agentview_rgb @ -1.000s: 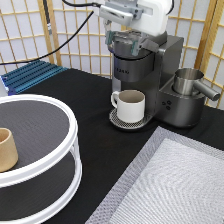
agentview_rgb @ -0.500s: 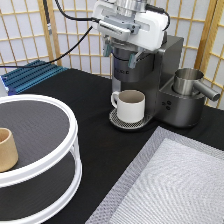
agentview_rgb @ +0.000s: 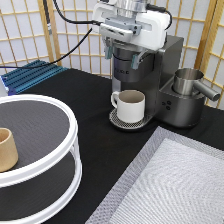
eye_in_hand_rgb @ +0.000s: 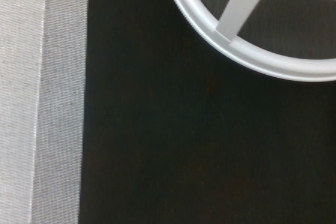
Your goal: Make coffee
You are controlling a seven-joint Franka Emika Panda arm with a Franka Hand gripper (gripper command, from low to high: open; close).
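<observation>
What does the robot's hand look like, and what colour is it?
The gripper hangs from a chunky white hand with rounded edges and a grey block on its front. Two short grey fingers point down from it. Above, you can see a silvery round wrist piece. Black cables loop away behind it toward the exterior view's left. No writing or markings can be made out.

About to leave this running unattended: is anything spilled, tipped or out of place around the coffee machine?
Nothing stands out. The mug sits upright on the drip tray under the coffee machine, with no spill on the black table. The tool hangs over the machine's top. No coffee pod shows.
</observation>
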